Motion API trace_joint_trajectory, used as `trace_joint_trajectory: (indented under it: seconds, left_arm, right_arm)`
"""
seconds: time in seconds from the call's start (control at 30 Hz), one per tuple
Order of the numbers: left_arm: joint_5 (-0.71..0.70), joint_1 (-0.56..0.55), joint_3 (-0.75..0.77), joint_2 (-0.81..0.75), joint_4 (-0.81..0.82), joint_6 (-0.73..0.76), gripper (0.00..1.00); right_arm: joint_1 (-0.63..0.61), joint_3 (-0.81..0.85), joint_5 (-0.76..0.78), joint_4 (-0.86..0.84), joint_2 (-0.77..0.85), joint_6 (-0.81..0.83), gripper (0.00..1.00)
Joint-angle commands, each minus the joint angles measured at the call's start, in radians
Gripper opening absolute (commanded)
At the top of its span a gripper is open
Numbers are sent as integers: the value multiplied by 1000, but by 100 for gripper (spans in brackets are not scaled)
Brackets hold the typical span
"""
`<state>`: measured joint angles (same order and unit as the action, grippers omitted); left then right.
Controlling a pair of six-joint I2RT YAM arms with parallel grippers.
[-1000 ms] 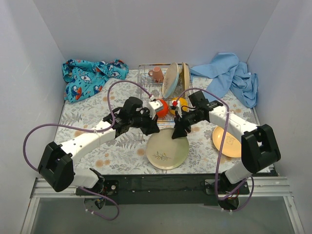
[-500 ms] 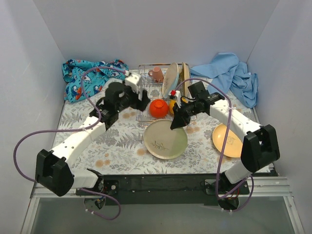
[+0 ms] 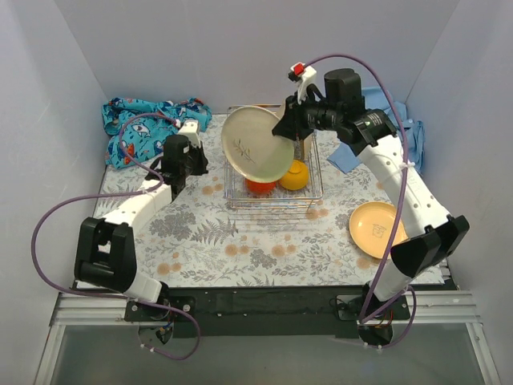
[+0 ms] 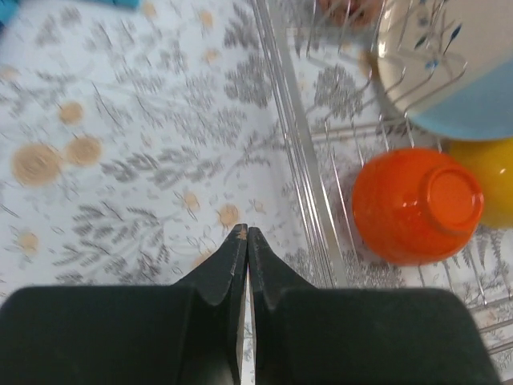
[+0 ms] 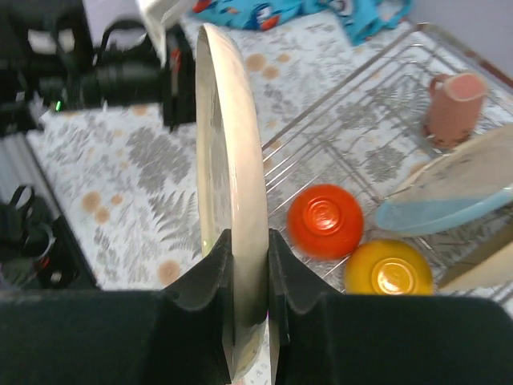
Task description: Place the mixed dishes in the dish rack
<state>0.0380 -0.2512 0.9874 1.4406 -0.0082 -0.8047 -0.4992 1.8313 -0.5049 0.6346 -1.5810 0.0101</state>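
My right gripper (image 3: pixel 283 128) (image 5: pixel 248 241) is shut on the rim of the tan floral plate (image 3: pixel 256 146) (image 5: pixel 228 120) and holds it on edge in the air over the silver wire dish rack (image 3: pixel 314 192) (image 5: pixel 337 144). In the rack lie a red bowl (image 3: pixel 258 186) (image 4: pixel 417 204) and an orange bowl (image 3: pixel 295 175) (image 5: pixel 389 277), both upside down. The cream-and-light-blue plate (image 5: pixel 457 200) (image 4: pixel 449 80) and the pinkish mug (image 5: pixel 453 108) stand there too. The yellow-orange plate (image 3: pixel 377 230) lies on the table at the right. My left gripper (image 3: pixel 206 161) (image 4: pixel 246 233) is shut and empty, left of the rack. The steel cup is out of view.
A blue patterned cloth (image 3: pixel 148 124) lies at the back left and a plain light-blue cloth (image 3: pixel 393 128) at the back right. White walls close in the table on three sides. The left arm's purple cable loops out toward the left wall.
My right gripper has lifted the tan floral plate from the table in front of the rack up over the rack. My left arm has drawn back to the left of the rack.
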Motion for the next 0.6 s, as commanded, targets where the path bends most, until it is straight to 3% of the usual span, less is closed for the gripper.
trace_joint_trajectory:
  seconds: [0.0, 0.13, 0.3, 0.57]
  left_arm:
    - [53, -40, -15, 37, -52, -82, 0]
    - [59, -69, -32, 56, -65, -103, 0]
    - [117, -105, -69, 53, -76, -136, 0]
    - [289, -126, -141, 26, -42, -157, 0]
  right_arm:
    - [-41, 140, 442, -147, -101, -153, 1]
    - [-117, 226, 799, -225, -180, -160, 1]
    - [-237, 149, 1164, -438, -215, -104, 1]
    - [-294, 187, 1370, -522, -313, -110, 1]
